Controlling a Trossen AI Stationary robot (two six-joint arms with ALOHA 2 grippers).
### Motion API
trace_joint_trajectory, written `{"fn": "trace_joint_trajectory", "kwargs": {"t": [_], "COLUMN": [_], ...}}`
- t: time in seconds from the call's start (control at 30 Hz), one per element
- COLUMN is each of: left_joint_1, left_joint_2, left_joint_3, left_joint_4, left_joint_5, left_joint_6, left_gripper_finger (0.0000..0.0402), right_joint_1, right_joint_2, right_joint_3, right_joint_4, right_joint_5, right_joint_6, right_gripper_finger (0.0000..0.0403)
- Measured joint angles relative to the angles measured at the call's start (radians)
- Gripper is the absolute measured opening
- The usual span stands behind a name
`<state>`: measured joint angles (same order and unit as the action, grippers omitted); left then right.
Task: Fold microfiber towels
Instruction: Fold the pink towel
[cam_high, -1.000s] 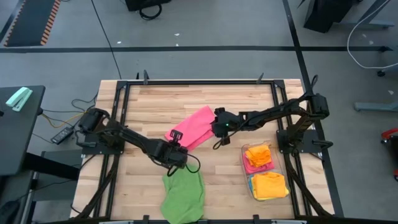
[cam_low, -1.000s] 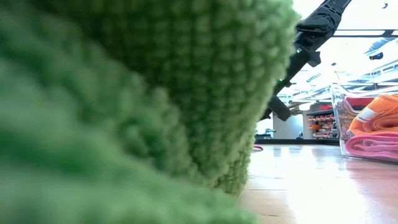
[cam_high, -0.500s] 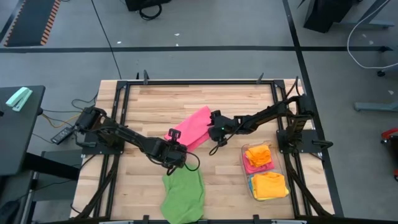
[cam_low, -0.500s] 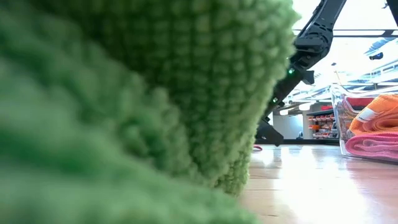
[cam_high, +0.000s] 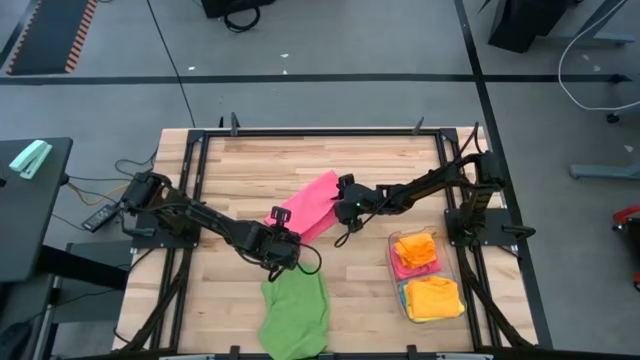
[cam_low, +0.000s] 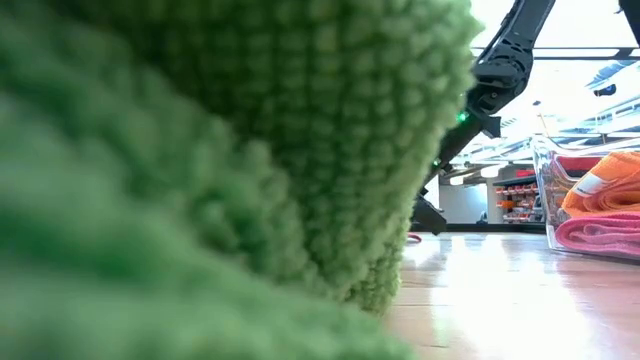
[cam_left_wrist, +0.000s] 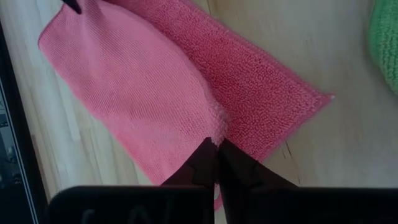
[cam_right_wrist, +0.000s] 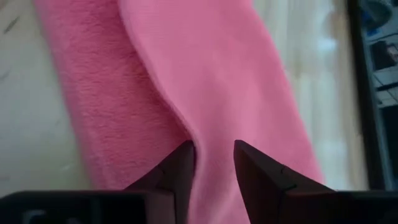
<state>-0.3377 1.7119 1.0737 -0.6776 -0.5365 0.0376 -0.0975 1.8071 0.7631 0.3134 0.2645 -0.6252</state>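
A pink microfiber towel (cam_high: 312, 203) lies mid-table, one part folded over the rest. My left gripper (cam_left_wrist: 216, 148) is shut on it at its near left end (cam_high: 281, 226). At the towel's right side my right gripper (cam_right_wrist: 211, 158) is down on it (cam_high: 337, 207). Its fingers are apart, with the folded-over layer's edge running between them. A green towel (cam_high: 295, 312) lies flat by the near edge and fills most of the low view (cam_low: 200, 150). My left gripper pinches the edge of the pink towel's folded-over upper layer (cam_left_wrist: 213, 124) between its two fingers, slanting down from the near left. That layer rises to the fingers while the towel's lower layer (cam_left_wrist: 261, 93) lies flat on the table. My right gripper's fingers (cam_right_wrist: 181, 163) straddle the upper layer's edge (cam_right_wrist: 186, 127); whether they touch the cloth I cannot tell.
A clear bin (cam_high: 452, 262) at the near right holds folded orange and pink towels (cam_high: 417, 250). A black frame (cam_high: 320, 131) runs round the table. Bare wood shows at the far left (cam_high: 240, 170).
My right gripper has come down and a little toward the table's left, onto the pink towel's right side. The towels have stayed where they were.
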Motion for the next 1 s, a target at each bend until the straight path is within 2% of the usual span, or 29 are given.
{"fn": "trace_joint_trajectory", "kwargs": {"t": [0.17, 0.4, 0.7, 1.0], "left_joint_1": [0.001, 0.001, 0.001, 0.001], "left_joint_2": [0.000, 0.000, 0.004, 0.004], "left_joint_3": [0.000, 0.000, 0.000, 0.000], "left_joint_4": [0.001, 0.000, 0.000, 0.001], "left_joint_5": [0.000, 0.015, 0.019, 0.031], "left_joint_6": [0.000, -0.001, -0.009, -0.027], "left_gripper_finger": [0.0034, 0.0008, 0.0038, 0.0009], "right_joint_1": [-0.007, -0.005, -0.005, -0.005], "right_joint_2": [0.039, 0.038, 0.039, 0.031], "right_joint_3": [0.002, 0.000, 0.021, 0.137], "right_joint_4": [0.009, 0.000, -0.018, -0.255], "right_joint_5": [-0.027, -0.030, -0.030, 0.019], "right_joint_6": [0.009, 0.028, 0.028, 0.013], "right_gripper_finger": [0.0102, 0.0045, 0.0042, 0.0042]}}
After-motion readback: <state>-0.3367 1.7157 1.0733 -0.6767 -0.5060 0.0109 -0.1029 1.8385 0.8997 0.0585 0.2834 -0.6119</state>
